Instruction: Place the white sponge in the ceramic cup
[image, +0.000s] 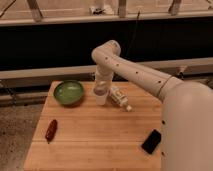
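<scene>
The ceramic cup, small, plain and white, stands upright on the wooden table just right of the green bowl. My gripper points straight down directly over the cup's mouth, well above its rim. The arm's wrist does not hide the cup's opening. The white sponge does not show anywhere on the table; it is hidden, and I cannot tell whether it is in the gripper or in the cup.
A green bowl sits at the table's back left. A white bottle with a label lies on its side right of the cup. A red object lies at the left edge. A black phone lies front right.
</scene>
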